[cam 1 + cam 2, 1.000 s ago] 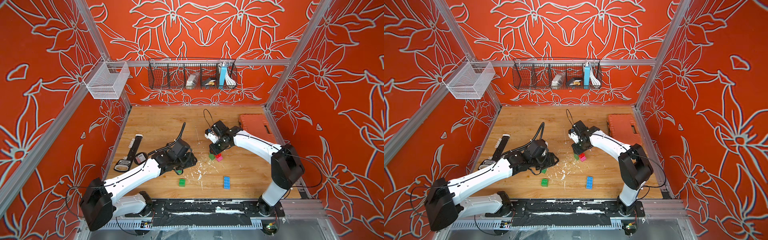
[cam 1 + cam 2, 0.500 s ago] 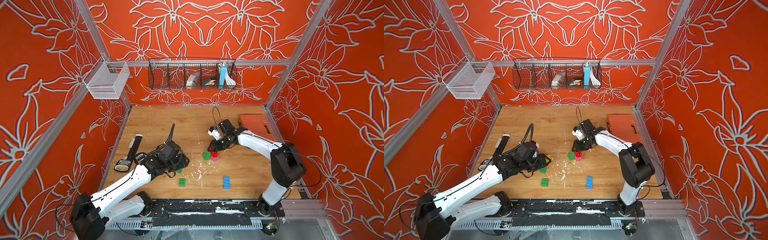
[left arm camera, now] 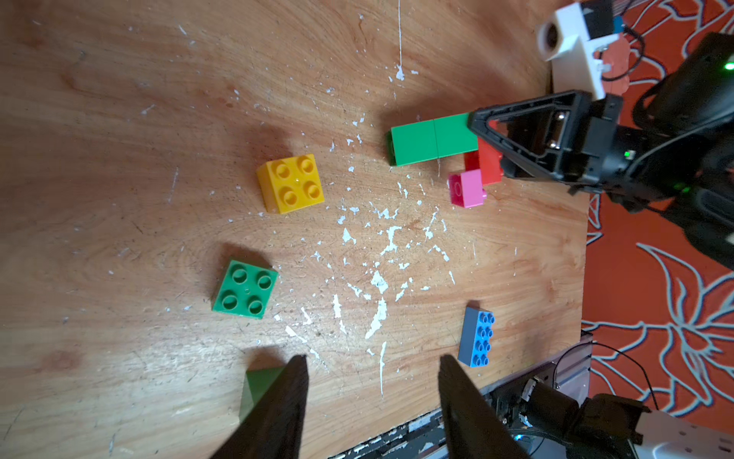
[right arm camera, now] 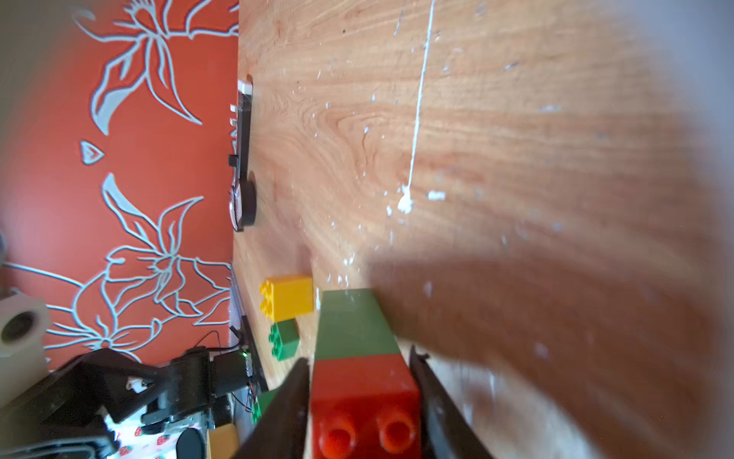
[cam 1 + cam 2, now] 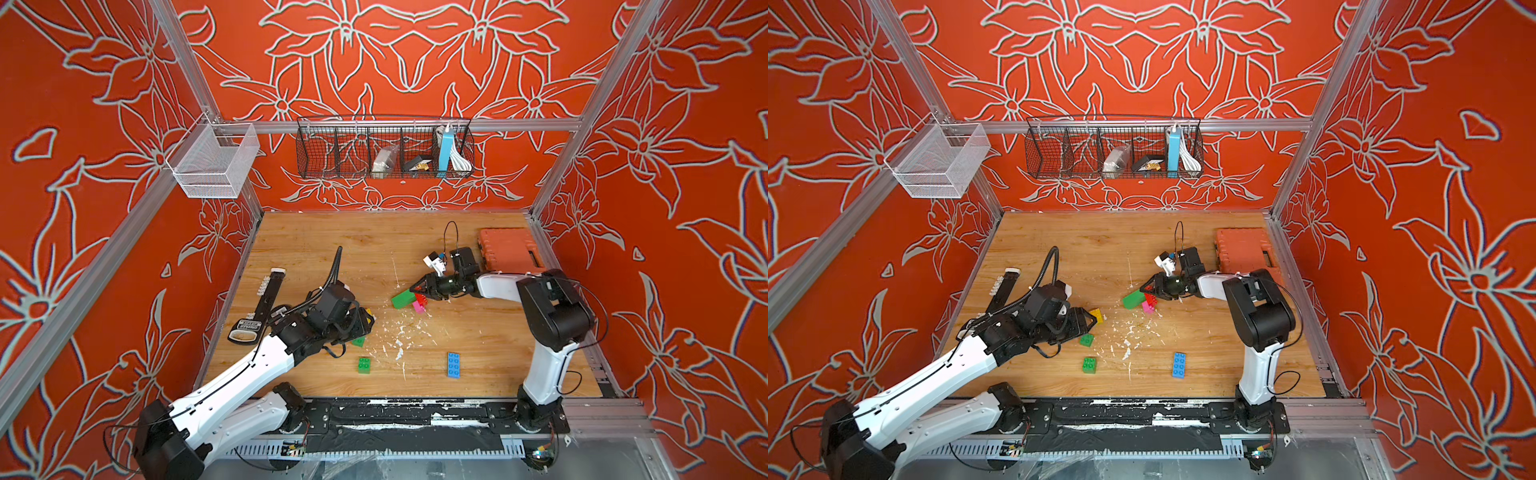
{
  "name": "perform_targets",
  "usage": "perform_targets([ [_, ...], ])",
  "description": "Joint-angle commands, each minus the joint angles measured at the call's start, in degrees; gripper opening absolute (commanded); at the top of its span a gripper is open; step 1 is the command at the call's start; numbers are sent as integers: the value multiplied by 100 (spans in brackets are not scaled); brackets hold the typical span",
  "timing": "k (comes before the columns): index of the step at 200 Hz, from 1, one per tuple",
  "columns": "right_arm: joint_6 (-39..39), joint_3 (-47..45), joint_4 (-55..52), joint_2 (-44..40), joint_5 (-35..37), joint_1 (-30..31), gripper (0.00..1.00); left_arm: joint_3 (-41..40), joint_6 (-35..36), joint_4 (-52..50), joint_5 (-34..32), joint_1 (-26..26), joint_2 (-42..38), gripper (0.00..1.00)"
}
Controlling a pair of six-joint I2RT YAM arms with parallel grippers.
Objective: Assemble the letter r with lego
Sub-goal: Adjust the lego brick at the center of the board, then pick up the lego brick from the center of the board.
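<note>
Danger is a split joint: right fingers (image 4: 288, 413) flank the red studded plastic brick (image 4: 365, 401) of the green-red-pink lego piece (image 3: 433, 139) on the wooden surface (image 3: 119, 119), grip unclear; a crooked pull may separate it. Left fingers (image 3: 278, 409) stand open, empty.

The right wrist view's edge is cutting off the red brick (image 4: 363, 401), and the worktop (image 4: 556, 278) beside it is blurring. A jaw of the left gripper (image 3: 371, 357) is hiding part of a green brick (image 3: 258, 387).
</note>
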Motion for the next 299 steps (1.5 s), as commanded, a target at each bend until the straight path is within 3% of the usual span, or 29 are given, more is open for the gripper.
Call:
perform_targets([
  [1, 772, 256, 1315, 409, -468, -21, 49, -105, 63, -216, -170, 56, -160, 54],
  [19, 983, 508, 1542, 746, -633, -26, 58, -183, 53, -248, -184, 67, -235, 54],
  [35, 982, 665, 1567, 916, -731, -18, 79, -227, 44, -294, -196, 80, -304, 54],
  [41, 887, 703, 1481, 919, -714, -22, 81, -232, 53, -315, -197, 85, -328, 54],
  [61, 124, 885, 375, 757, -477, -35, 81, -235, 88, -398, -240, 101, -407, 55],
  [95, -1628, 1085, -1900, 56, 643, -38, 77, -214, 165, -503, -319, 133, -448, 58],
  [136, -2331, 605, -2983, -1240, 1500, -1, 69, -219, 255, -749, -439, 173, -399, 60],
  [160, -2553, 380, -3597, -1887, 1878, 215, 68, -188, 331, -995, -556, 208, -471, 62],
  [199, -2014, 498, -4600, -2118, 2423, 687, 70, 23, 587, -1944, -750, 226, -404, 69],
  [229, -1833, 503, -4581, -2221, 2905, 1448, 67, 119, 454, -2481, -620, 205, -652, 73],
  [266, -1108, 1299, -4830, -1643, 3186, 2138, 71, 434, 238, -3174, -582, 173, -896, 75],
  [299, -1051, 2358, -5291, -830, 3579, 2624, 75, 974, 394, -4413, -983, 164, -709, 76],
])
